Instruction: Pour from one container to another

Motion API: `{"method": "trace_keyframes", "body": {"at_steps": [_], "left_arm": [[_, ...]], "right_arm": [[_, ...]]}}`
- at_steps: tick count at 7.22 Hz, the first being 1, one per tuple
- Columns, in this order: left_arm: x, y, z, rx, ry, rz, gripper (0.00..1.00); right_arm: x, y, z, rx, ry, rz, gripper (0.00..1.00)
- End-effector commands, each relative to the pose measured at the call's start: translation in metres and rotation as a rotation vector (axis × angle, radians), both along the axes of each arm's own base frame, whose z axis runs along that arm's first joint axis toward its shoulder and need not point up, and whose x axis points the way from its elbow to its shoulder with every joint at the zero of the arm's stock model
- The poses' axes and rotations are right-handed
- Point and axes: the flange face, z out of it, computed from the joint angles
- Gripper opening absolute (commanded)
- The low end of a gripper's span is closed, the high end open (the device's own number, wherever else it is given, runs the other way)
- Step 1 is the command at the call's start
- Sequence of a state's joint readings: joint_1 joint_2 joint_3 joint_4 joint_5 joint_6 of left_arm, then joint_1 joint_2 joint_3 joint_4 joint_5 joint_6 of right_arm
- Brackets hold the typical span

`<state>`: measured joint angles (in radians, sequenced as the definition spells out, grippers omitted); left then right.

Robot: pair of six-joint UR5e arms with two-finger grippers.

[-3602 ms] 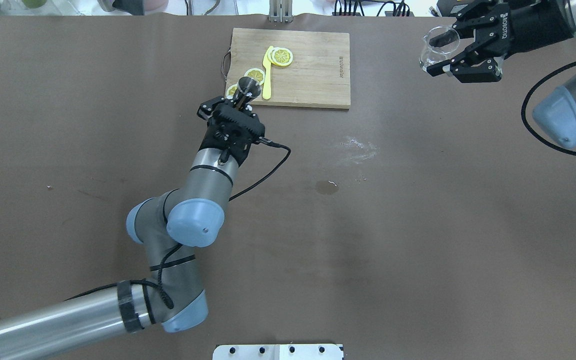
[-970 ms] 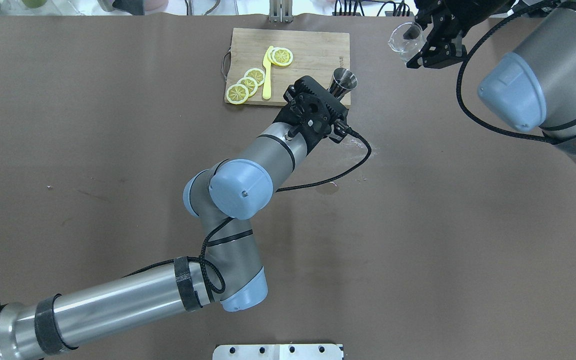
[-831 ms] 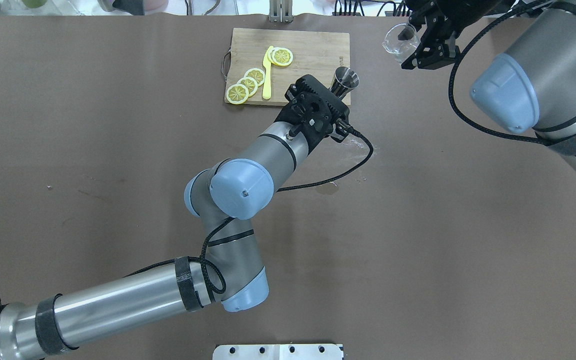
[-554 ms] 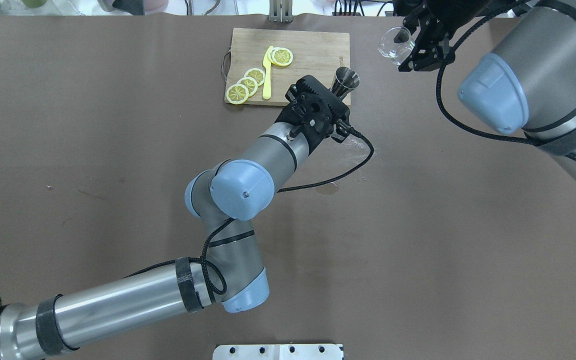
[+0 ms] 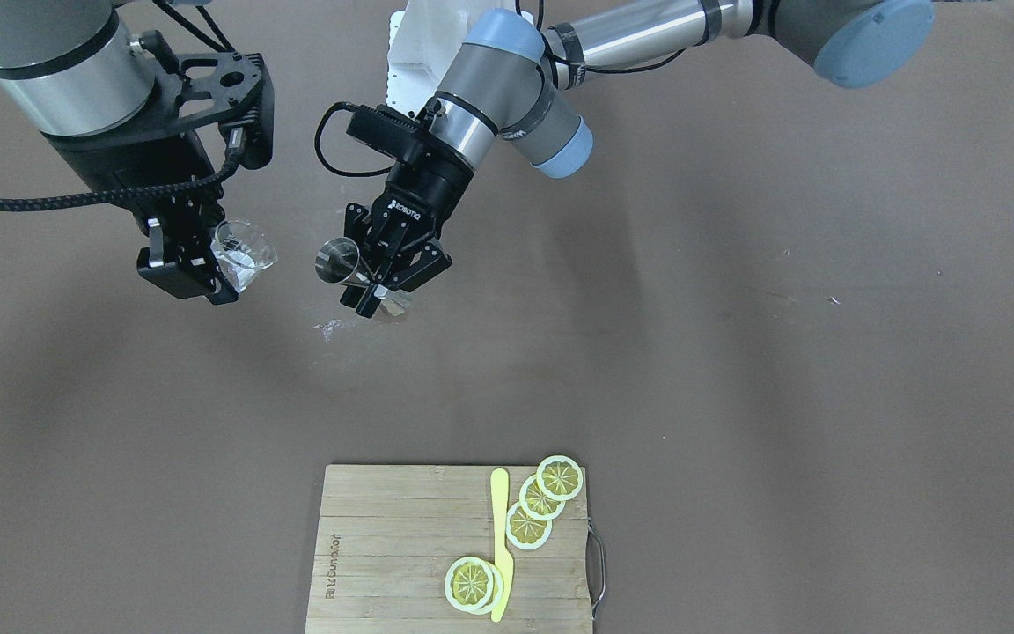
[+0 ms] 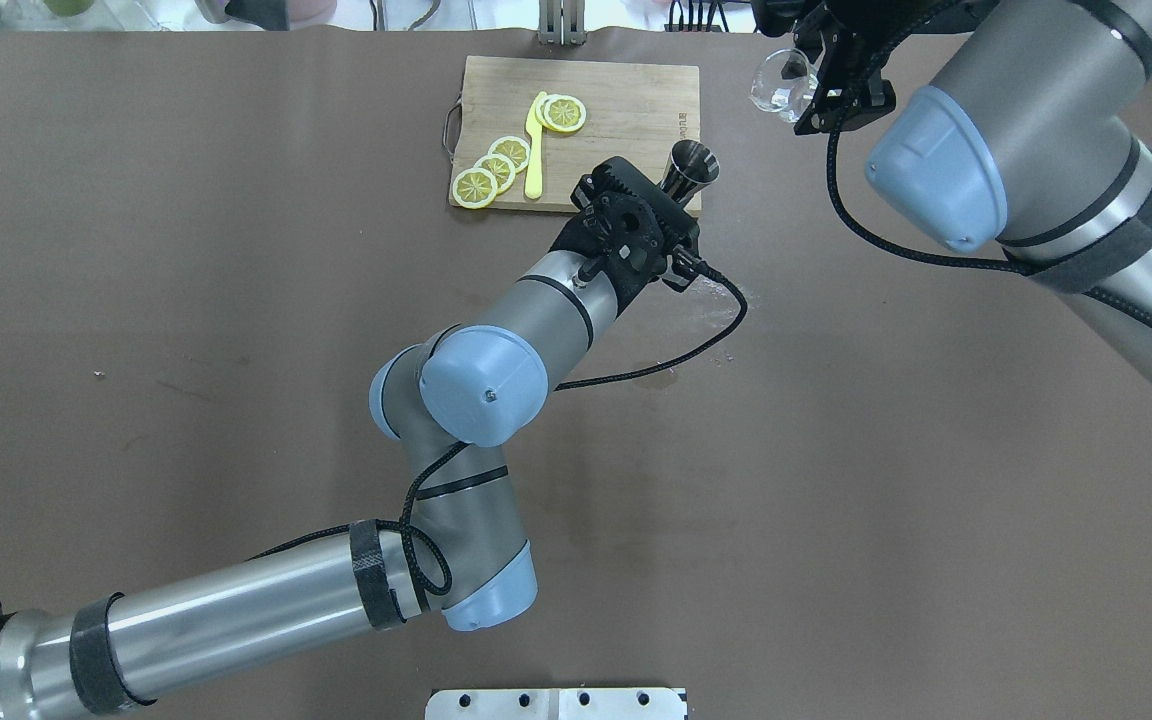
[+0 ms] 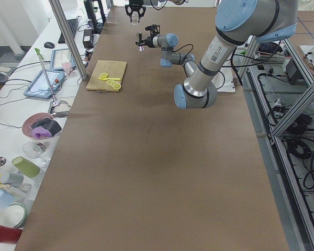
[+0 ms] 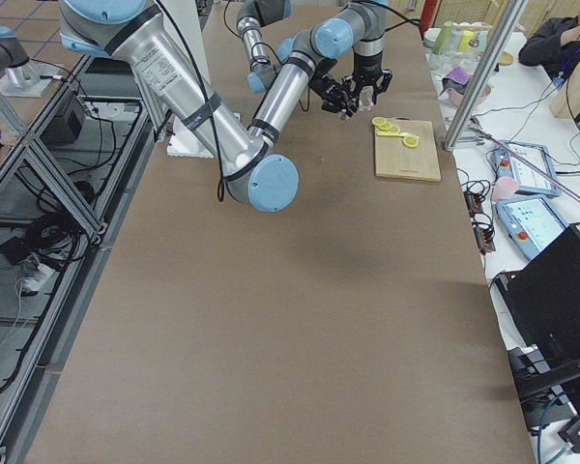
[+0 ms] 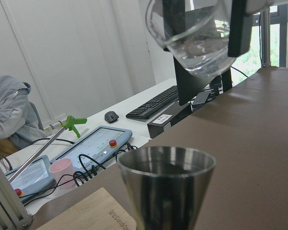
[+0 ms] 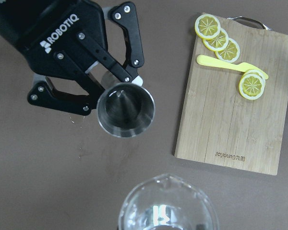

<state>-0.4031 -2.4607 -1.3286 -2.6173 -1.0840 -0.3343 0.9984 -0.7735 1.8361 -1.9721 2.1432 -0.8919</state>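
A steel jigger [image 6: 691, 165] is held mouth up over the table by the near right corner of the cutting board, with my left gripper [image 6: 681, 187] shut on its waist. In the front view the jigger [image 5: 337, 261] sits between the left gripper's [image 5: 368, 277] fingers. A glass beaker [image 6: 776, 85] with a little clear liquid hangs to the jigger's right and higher, my right gripper [image 6: 818, 85] shut on it. From the right wrist I look down on the beaker [image 10: 165, 208], its spout facing the jigger [image 10: 126, 109]. The left wrist view shows the beaker [image 9: 197, 33] slightly tilted above the jigger [image 9: 165, 182].
A wooden cutting board [image 6: 616, 130] at the table's far side carries lemon slices [image 6: 496, 165] and a yellow knife [image 6: 534, 150]. A small wet spot [image 6: 654, 375] and white smears [image 6: 711, 290] mark the brown table cover. Monitors and clutter lie beyond the far edge.
My left gripper carried the jigger from the board's left end to its right corner, then held still. My right gripper has moved the beaker leftward, closer to the jigger.
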Motion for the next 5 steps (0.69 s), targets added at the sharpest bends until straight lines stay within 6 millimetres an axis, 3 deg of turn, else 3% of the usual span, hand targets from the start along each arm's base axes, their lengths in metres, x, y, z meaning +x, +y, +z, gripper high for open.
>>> {"method": "trace_keyframes", "body": {"at_steps": [1, 5], "left_arm": [[0.0, 0.0, 0.001, -0.001, -0.002, -0.001, 0.0], [0.0, 0.0, 0.002, -0.001, -0.002, -0.003, 0.0]], "right_arm": [[-0.009, -0.009, -0.011, 0.008, 0.044, -0.027, 0.0], [-0.037, -0.02, -0.034, 0.01, 0.105, -0.051, 0.0]]}}
